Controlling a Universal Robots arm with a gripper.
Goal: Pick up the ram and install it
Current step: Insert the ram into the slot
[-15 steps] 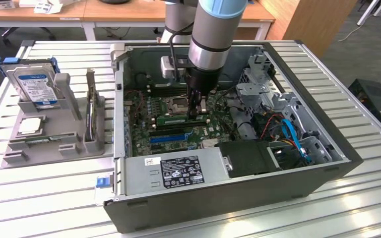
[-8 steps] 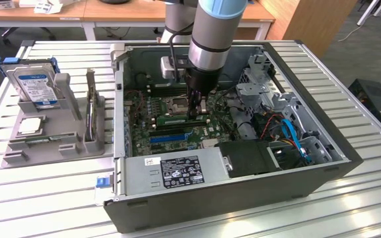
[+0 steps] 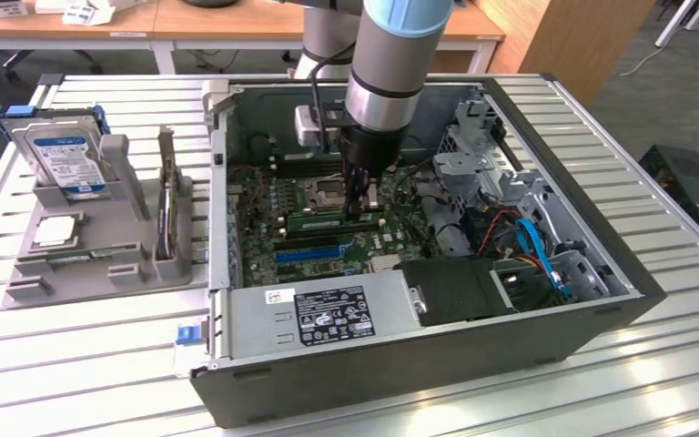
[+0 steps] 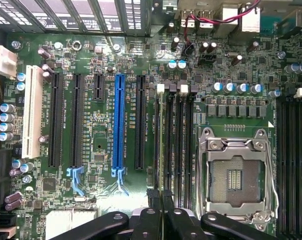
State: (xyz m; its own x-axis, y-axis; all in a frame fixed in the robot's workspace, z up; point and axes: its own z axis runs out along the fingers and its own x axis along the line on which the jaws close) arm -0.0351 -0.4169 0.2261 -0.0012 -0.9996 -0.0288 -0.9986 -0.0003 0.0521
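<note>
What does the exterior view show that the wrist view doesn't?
Exterior: the arm, the case on a slatted table, a gray rack holding a hard drive, and the power supply.
Wrist: a white slot, a red wire and capacitors up close.
Both: the gripper down on the motherboard, the CPU socket, the blue slot, and what looks like the ram standing in a slot at the gripper.
</note>
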